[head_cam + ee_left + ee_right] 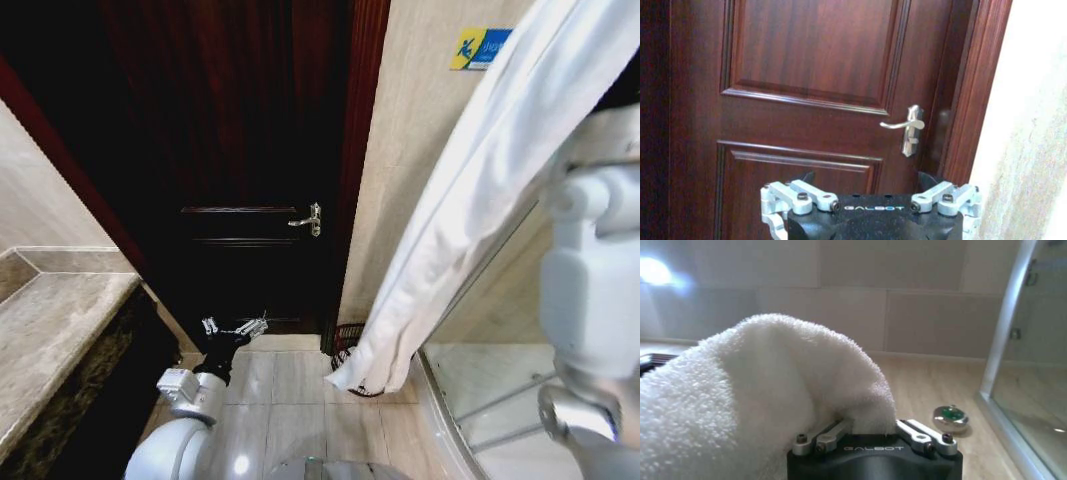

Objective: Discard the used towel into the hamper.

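Observation:
The white towel (470,190) hangs in a long fold from the upper right of the head view, its lower end (365,370) just above the floor. Behind that end stands the hamper (343,345), a dark reddish slatted basket by the door frame, mostly covered by the towel. In the right wrist view the towel (767,390) drapes over my right gripper (870,427), which is shut on its fabric. My left gripper (235,327) hangs low in front of the door with its fingers apart and nothing between them; its base shows in the left wrist view (870,210).
A dark wooden door (230,150) with a metal lever handle (308,220) is shut straight ahead. A marble counter (50,330) runs along the left. The glass shower enclosure (490,390) curves in at the right. A small round metal fitting (951,417) sits on the tiled wall.

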